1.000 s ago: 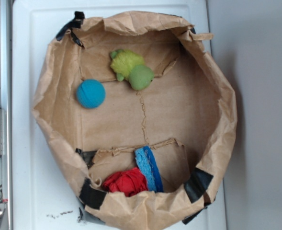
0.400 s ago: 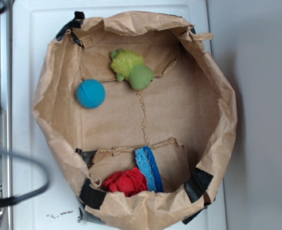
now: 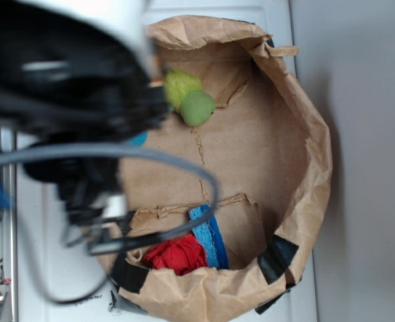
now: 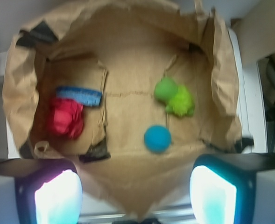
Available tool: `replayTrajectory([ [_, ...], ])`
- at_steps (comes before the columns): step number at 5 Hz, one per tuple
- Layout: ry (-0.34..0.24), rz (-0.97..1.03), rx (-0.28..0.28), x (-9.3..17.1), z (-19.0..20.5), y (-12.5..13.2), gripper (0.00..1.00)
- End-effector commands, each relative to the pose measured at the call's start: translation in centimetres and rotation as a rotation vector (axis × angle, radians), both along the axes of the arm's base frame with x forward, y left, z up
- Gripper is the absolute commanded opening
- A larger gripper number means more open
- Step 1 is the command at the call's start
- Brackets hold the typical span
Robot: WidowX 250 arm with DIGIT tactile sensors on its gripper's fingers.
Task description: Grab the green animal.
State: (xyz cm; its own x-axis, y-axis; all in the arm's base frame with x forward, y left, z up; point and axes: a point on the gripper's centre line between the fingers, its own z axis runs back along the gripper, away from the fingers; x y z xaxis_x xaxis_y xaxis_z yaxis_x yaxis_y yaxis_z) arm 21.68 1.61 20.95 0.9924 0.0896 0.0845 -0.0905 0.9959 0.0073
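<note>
Claw (image 4: 135,186) is wide open, empty, high over the bag (image 4: 223,70). I'd center on the green animal (image 4: 174,97), avoiding the ball (image 4: 157,138) nearby.

Robot arm (image 3: 70,87) now swung in over the paper bag's (image 3: 304,174) left side, covering most of the teal-blue ball (image 3: 138,139), cables trailing across the bag floor

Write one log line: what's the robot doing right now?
phase: approach | fingers: open, empty, above bag rim | green animal: on paper bag floor, untouched | blue ball: beside it
</note>
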Motion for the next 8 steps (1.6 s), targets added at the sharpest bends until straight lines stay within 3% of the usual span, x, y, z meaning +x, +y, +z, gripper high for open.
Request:
replayTrajectory([
  [1, -0.051, 0.02, 0.007, 0.3, 1.4, 0.6, 1.0],
  [3, -0.051, 0.02, 0.007, 0.3, 1.4, 0.6, 1.0],
  [4, -0.062, -0.229, -0.067, -1.2, 1.0, 1.2, 1.0],
  [5, -0.052, -0.477, -0.056, -1.1, 0.1, 2.5, 1.0],
  [6, -0.016, -0.534, -0.01, 1.0, -2.0, 3.9, 1.0],
  [8, -0.036, -0.497, 0.097, 5.0, -7.2, 3.8, 1.0],
])
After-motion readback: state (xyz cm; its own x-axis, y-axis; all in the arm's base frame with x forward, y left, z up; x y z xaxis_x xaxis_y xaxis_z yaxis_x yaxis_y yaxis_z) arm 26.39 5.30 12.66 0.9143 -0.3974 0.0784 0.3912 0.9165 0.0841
